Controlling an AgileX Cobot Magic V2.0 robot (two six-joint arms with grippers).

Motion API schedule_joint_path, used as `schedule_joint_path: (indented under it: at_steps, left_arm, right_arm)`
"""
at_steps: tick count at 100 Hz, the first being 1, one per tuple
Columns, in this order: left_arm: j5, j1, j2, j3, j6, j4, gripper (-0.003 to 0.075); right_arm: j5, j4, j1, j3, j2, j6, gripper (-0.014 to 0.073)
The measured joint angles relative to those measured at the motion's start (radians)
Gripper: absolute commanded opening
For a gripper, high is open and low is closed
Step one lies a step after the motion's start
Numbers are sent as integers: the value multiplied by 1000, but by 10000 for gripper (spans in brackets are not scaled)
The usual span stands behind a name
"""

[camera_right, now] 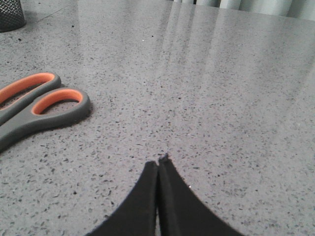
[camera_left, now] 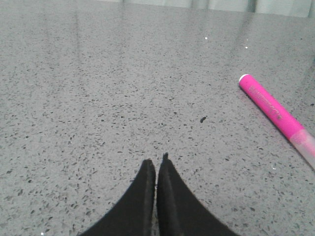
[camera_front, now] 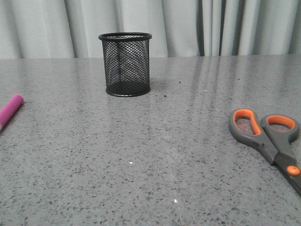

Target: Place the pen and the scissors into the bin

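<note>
1. The table (camera_front: 141, 155) is a grey speckled stone-like surface, smooth enough to carry pale streaks of reflected light; it fills the front view up to a far edge.
2. Behind that edge hangs a curtain (camera_front: 197, 26) in pale grey-green folds; its lower hem also shows at the far side of both wrist views.
3. The bin (camera_front: 125, 64) stands upright toward the back of the table, left of centre; nothing can be made out inside it through the mesh.
4. The pen (camera_front: 10, 110) lies flat at the left edge of the front view, well apart from the bin; the left wrist view shows its pink barrel and a paler, translucent end.
5. The scissors (camera_front: 265, 136) lie flat near the right edge, handles toward the middle of the table, blades running off the corner.
6. The left gripper (camera_left: 156, 164) hangs over bare table with its dark fingers pressed together; the pen lies off to one side, untouched.
7. The right gripper (camera_right: 158, 164) is likewise pressed together and holds nothing; the scissors' handles lie nearby, apart from it.
</note>
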Motion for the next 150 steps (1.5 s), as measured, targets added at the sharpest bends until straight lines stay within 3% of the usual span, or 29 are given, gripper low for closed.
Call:
schedule_joint_path:
  at_steps: [90,104,114,125,137,150]
  left_arm:
    - [0,-11,0,0,0,0,-19]
    - [0,-11,0,0,0,4,-19]
    - [-10,-11,0,0,0,-2,-19]
    - [-93,-15,0,0,0,-178,-19]
    - [-224,-19,0,0,-3,-570,-19]
    - [-285,-19,0,0,-6,-951,-18]
  right_arm:
    - [-19,-36,-1,0,0,0,-50]
    - [-211,-47,-2,0,0,0,-50]
    - [-415,27,-2,0,0,21,-50]
    - [-522,166,-2,0,0,50,-50]
    - [-501,379,-2,0,0,60,-50]
    - [-493,464,-2,0,0,64,-47]
